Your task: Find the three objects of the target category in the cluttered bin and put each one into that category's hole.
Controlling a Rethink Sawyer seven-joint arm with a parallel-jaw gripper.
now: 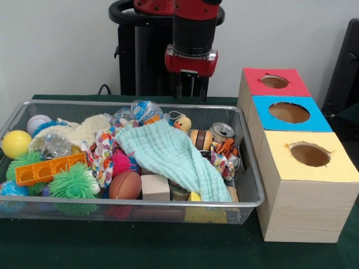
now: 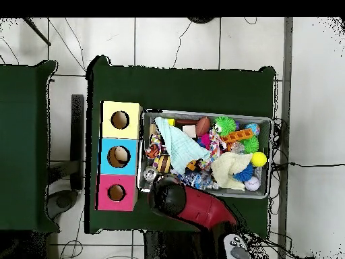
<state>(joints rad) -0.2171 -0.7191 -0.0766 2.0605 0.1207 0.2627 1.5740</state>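
Observation:
The wire-mesh bin [image 1: 251, 162] is full of toys. A yellow duck [image 1: 182, 123] stands near its far rim. An orange striped tiger [image 1: 225, 147] lies at the right end, next to a can [image 1: 222, 131]. An orange-tan piece [image 1: 151, 119] shows under clear wrap at the back. My gripper [image 1: 189, 91] hangs above the bin's far rim, behind the duck, holding nothing. In the overhead view the arm's head [image 2: 168, 194] covers it at the corner of the bin [image 2: 205, 112]. Red [image 1: 274, 82], blue [image 1: 289, 112] and yellow [image 1: 309, 154] boxes, each with a hole, stand to the right.
A mint cloth [image 1: 168, 154] drapes over the bin's middle. Green spiky balls [image 1: 73, 185], a yellow ball [image 1: 15, 143], an orange block [image 1: 47, 169], a brown football [image 1: 124, 185], a wooden cube [image 1: 155, 188] and a striped bead [image 1: 201, 139] fill the rest.

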